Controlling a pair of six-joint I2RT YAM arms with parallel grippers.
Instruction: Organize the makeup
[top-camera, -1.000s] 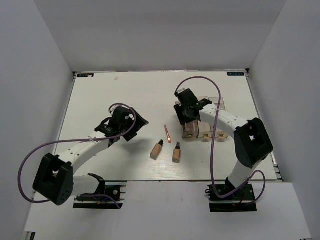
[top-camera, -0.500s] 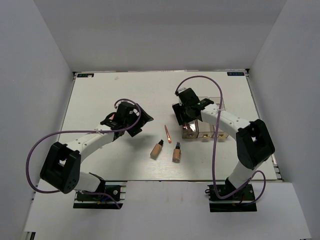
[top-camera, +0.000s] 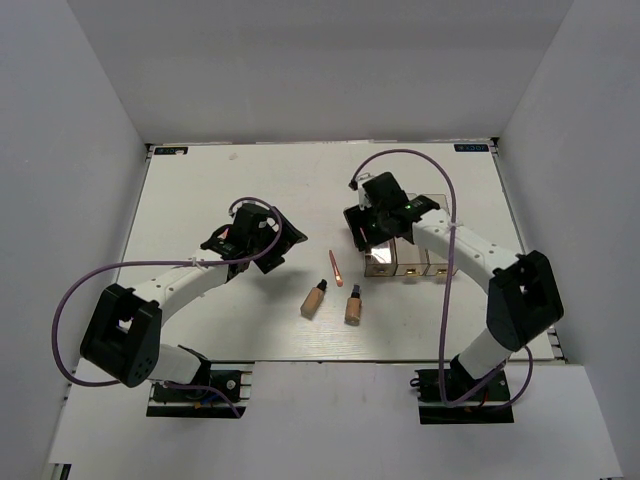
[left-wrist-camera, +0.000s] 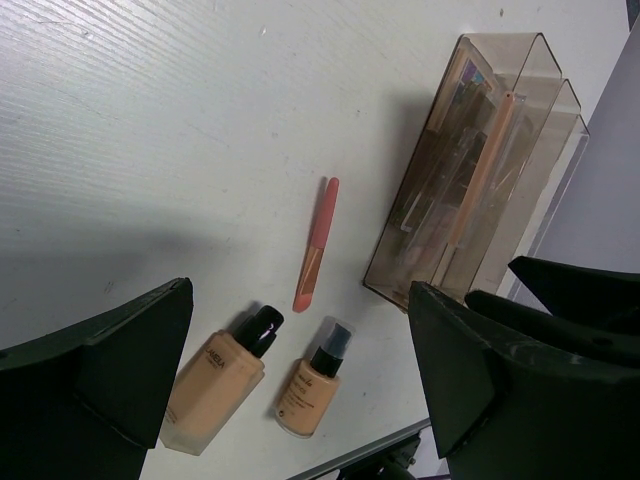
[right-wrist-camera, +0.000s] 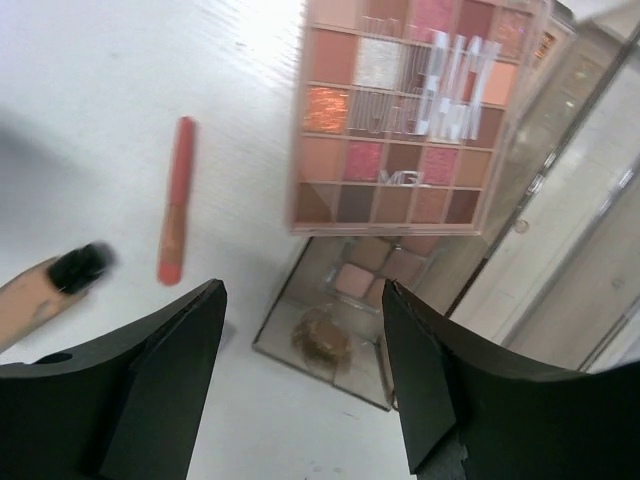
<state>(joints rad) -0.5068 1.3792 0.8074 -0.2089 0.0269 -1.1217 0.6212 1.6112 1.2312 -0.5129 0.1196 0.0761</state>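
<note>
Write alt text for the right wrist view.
A pink-and-brown eyeshadow palette stands at the end of a clear box, a second palette below it. Left on the table lie a pink stick and a black-capped bottle; the open right pincer frames the bottom.

**Right wrist view.** The multicolour rectangular eyeshadow palette (right-wrist-camera: 415, 120), at the left end of the clear three-compartment plastic box (right-wrist-camera: 590, 190), is cropped by the top edge and slightly blurred. The box's other compartments run off the right edge. Left of the box, a beige bottle with a black cap (right-wrist-camera: 45, 285) is blurred and cut by the left edge.

**Top view.** The right gripper (top-camera: 370, 232) covers the box's far-left corner, and the contents are too small to tell.

**Left wrist view.** The contents show only dimly through the box's tinted walls.
</note>
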